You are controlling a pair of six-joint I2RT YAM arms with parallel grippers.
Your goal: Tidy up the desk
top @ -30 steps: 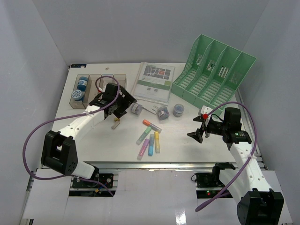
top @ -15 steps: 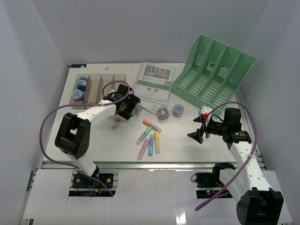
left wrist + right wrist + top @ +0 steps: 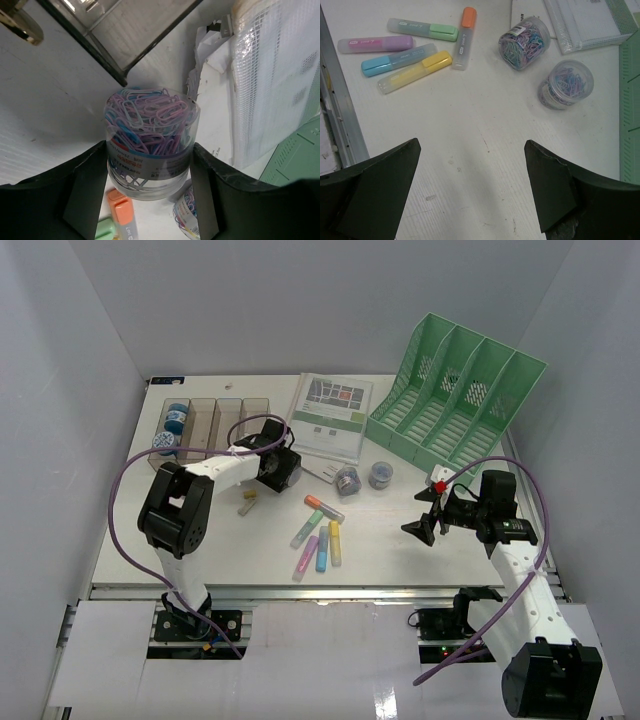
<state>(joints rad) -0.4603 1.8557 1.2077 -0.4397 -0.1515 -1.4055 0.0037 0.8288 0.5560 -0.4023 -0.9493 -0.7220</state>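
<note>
The white desk (image 3: 385, 535) fills the top view, with a metal rail (image 3: 330, 590) along its near edge. The left gripper (image 3: 149, 155) has its fingers pressed against both sides of a paper-clip jar (image 3: 150, 127). The jar lies tight between the smoky tray's corner (image 3: 112, 62) and the sleeved booklet's edge (image 3: 265, 85), with an orange highlighter (image 3: 121, 202) just beside it. The right gripper (image 3: 471, 145) gapes wide and empty over bare tabletop, near the rail and well apart from the five highlighters (image 3: 407, 55).
</note>
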